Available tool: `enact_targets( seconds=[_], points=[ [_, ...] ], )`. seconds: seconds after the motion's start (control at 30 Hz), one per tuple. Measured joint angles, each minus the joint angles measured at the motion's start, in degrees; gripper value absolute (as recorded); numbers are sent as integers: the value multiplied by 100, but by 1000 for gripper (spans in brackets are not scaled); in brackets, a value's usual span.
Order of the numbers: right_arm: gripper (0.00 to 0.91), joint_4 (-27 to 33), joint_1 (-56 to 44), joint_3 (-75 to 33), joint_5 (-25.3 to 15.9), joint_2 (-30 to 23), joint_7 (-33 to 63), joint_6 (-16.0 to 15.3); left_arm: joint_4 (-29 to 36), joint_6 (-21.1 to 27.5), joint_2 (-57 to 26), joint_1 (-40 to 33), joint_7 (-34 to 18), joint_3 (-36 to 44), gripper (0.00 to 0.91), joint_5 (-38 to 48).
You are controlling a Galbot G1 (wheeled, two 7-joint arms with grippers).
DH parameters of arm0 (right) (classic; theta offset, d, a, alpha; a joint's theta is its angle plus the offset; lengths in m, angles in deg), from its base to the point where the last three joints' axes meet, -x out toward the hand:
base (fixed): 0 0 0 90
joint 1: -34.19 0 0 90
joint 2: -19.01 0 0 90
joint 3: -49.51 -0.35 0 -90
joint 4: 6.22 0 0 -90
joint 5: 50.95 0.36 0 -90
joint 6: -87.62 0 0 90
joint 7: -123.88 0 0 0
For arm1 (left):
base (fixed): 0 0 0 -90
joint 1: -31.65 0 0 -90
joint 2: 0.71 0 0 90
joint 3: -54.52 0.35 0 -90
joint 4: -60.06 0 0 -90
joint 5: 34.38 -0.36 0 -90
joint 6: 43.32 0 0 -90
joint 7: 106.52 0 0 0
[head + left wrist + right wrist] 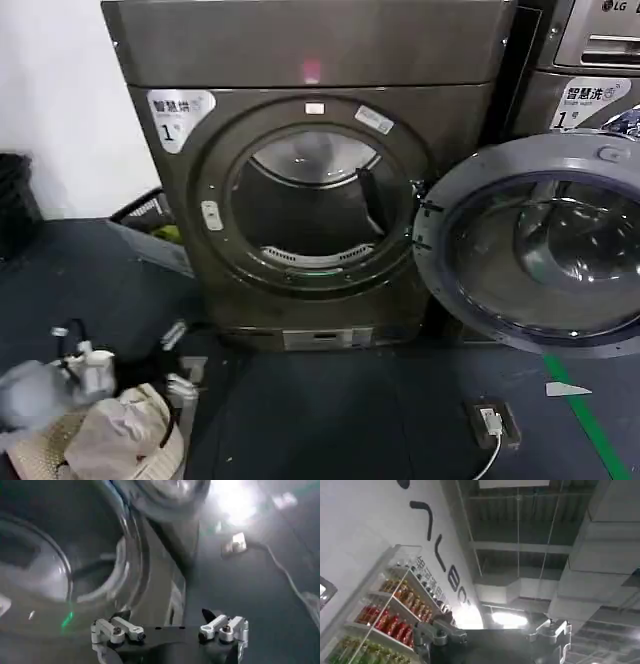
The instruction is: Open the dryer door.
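The dryer (300,50), a dark grey-bronze machine with a pink light and a white shield sticker marked 1, stands straight ahead. The dryer door (470,180) hangs swung wide to the right. Its grey inner face and domed glass face me, and the drum opening (315,205) is bare. My left gripper (165,617) is open and holds nothing. It hovers low near the dryer's front panel (155,580), beside the drum ring (40,565). My right gripper (490,630) points up at a ceiling and a wall, away from the machine, open with nothing in it.
The lighter LG machine (590,60) stands behind the open door at right. A basket (150,225) sits left of the dryer. A laundry basket with clothes (100,430) lies front left. A small white box with a cable (492,422) and a green floor stripe (590,425) lie front right.
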Motion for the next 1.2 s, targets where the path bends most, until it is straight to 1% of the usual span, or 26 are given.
enact_targets(
  seconds=[0.13, 0.3, 0.43, 0.6, 0.97, 1.2],
  points=[
    [907, 111, 2, -29, 18, 81, -54, 3, -58, 2, -495, 99, 350, 3, 907, -418],
    [907, 173, 75, 44, 1, 144, -100, -6, -200, -82, -1108, 136, 666, 101, 907, -872],
    [907, 207, 152, 99, -55, 189, -116, -20, -351, -176, -1419, 144, 757, 200, 907, -1176],
    [907, 232, 203, 166, -221, 148, -132, -5, -645, -256, -1633, 162, 763, 378, 907, -1534],
    [907, 190, 273, 238, -294, 91, -149, -8, -1252, -166, -1791, 122, 1004, 469, 907, -2302],
    [907, 164, 229, 201, -280, 90, -167, -9, -1267, -98, -1811, 133, 1013, 466, 907, -2162]
  ],
)
